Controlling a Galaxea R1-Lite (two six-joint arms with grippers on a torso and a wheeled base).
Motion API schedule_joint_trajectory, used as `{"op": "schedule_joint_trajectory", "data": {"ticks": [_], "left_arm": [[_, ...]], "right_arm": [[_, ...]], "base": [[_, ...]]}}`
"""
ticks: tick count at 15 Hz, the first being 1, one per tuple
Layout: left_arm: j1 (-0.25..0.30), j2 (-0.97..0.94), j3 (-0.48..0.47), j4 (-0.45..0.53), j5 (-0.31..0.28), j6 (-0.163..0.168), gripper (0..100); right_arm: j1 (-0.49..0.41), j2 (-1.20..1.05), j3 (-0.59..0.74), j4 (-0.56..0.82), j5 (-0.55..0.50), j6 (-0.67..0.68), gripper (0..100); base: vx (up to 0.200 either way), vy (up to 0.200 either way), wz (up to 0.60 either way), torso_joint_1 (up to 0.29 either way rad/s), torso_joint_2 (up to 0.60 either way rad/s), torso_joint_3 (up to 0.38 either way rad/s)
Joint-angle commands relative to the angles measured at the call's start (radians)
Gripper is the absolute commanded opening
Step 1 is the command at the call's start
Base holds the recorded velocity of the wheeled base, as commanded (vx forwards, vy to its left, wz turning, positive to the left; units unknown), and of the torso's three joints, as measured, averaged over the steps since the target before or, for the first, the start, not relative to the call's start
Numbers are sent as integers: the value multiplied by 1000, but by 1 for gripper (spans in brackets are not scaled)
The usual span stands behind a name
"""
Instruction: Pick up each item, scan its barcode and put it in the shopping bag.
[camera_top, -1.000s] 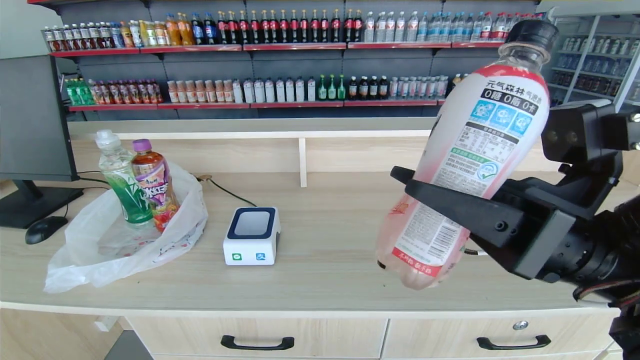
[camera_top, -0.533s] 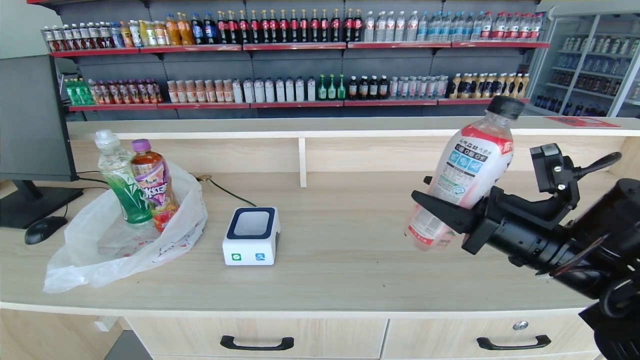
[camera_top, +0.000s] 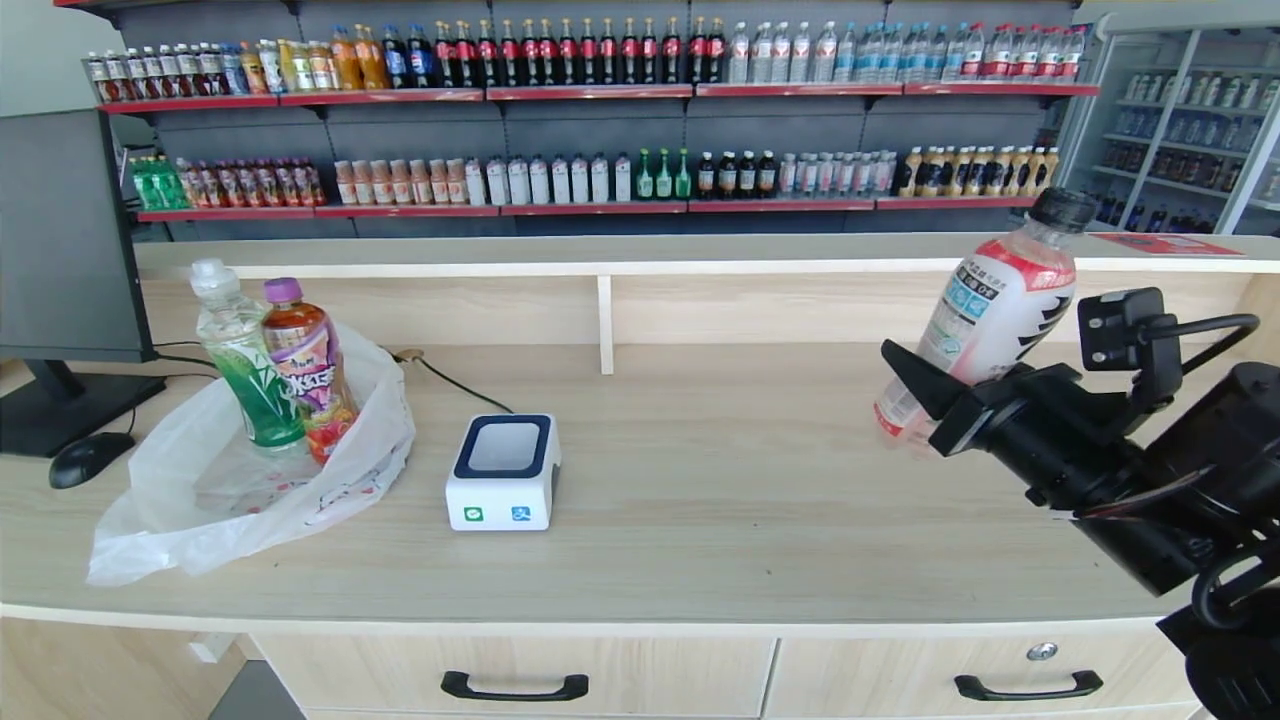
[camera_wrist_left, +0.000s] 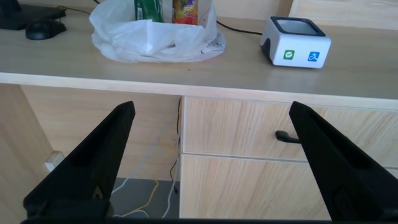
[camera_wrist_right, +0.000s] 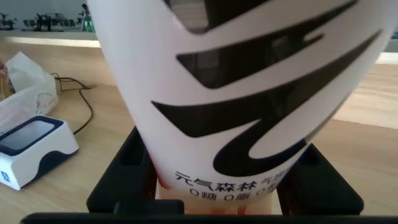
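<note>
Head view: right claw (camera_top: 932, 388) clamps pink bottle (camera_top: 1000, 300), right of scanner (camera_top: 503, 470) and bag (camera_top: 190, 495).

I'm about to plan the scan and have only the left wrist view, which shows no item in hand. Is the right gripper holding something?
Observer: Yes. The right gripper is shut on a pale pink plastic bottle with a black cap, tilted, above the right side of the light wooden counter.
Operator: Is it over the scanner?
Observer: No. The white box scanner with a dark-framed window lies well to the bottle's left, apart from it.
Operator: I see only bottle bottoms in the bag. Are they upright?
Observer: Both stand nearly upright, side by side, in the white plastic shopping bag: a clear green-labelled bottle and an orange bottle with a purple cap.
</note>
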Motion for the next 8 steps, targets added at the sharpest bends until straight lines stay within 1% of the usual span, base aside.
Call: {"op": "schedule_joint_trajectory", "data": {"ticks": [1,2,4,6,8], "left_arm": [[0,0,0,0,0,0,100],[0,0,0,0,0,0,100],[0,0,0,0,0,0,100],[0,0,0,0,0,0,100],[0,0,0,0,0,0,100]], "right_arm": [[-16,-13,-65,-2,1,-35,0],[-20,-11,-74,-2,7,-63,0],[-32,-13,-66,-2,73,-125,0],[-44,-17,-65,-2,71,-124,0],[-72,-13,-95,-2,71,-124,0]], "base": [[0,0,0,0,0,0],[0,0,0,0,0,0],[0,0,0,0,0,0],[0,0,0,0,0,0],[-200,0,0,0,2,2]]}}
